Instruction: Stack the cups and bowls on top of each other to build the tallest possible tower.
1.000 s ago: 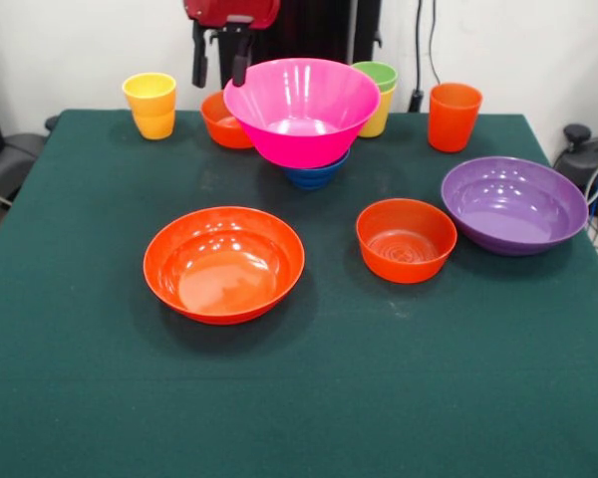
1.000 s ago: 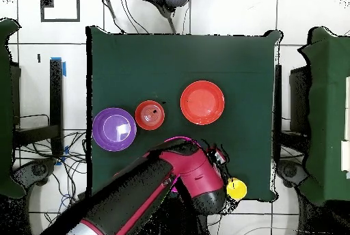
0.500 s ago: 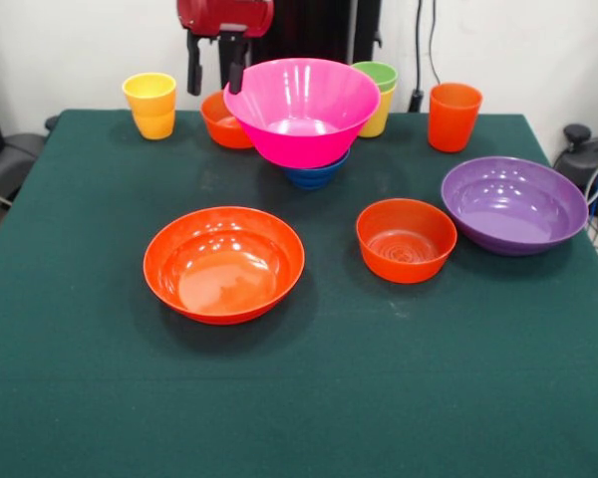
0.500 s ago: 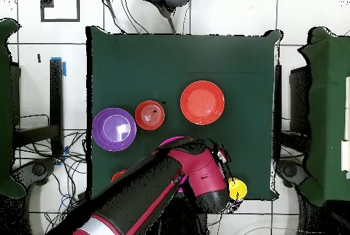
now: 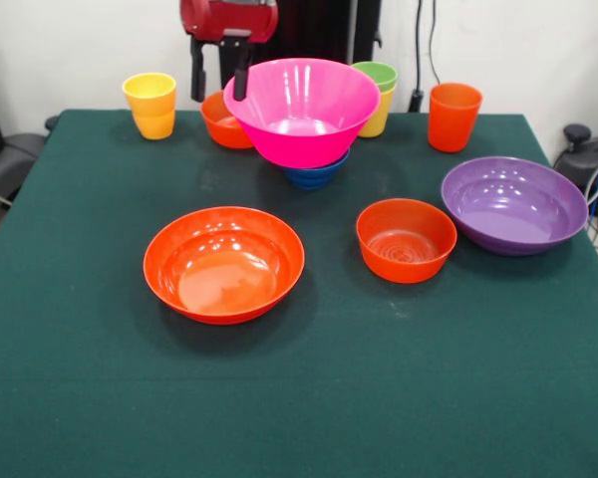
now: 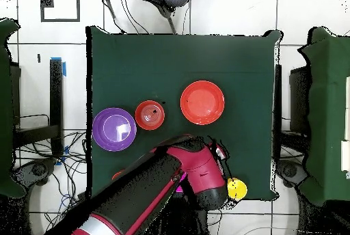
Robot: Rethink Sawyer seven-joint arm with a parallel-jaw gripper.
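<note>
My gripper (image 5: 218, 80) hangs open and empty at the table's far side, just above a small orange bowl (image 5: 222, 121) and beside the big pink bowl's left rim. The pink bowl (image 5: 301, 112) sits on the small blue bowl (image 5: 315, 175). A yellow cup (image 5: 150, 105) stands far left. A light green cup (image 5: 377, 74) is nested in a second yellow cup (image 5: 376, 117) behind the pink bowl. The taller orange cup (image 5: 452, 116) stands to the right. In the overhead view my arm (image 6: 171, 184) hides the pink bowl.
Nearer the camera lie a wide orange bowl (image 5: 224, 264), a second small orange bowl (image 5: 406, 239) and a wide purple bowl (image 5: 513, 204). The same three show in the overhead view: (image 6: 202, 102), (image 6: 150, 115), (image 6: 114, 129). The green cloth (image 5: 299, 398) covers the table.
My gripper has shifted slightly sideways and come down a little over the far small orange bowl. The bowls and cups have not moved.
</note>
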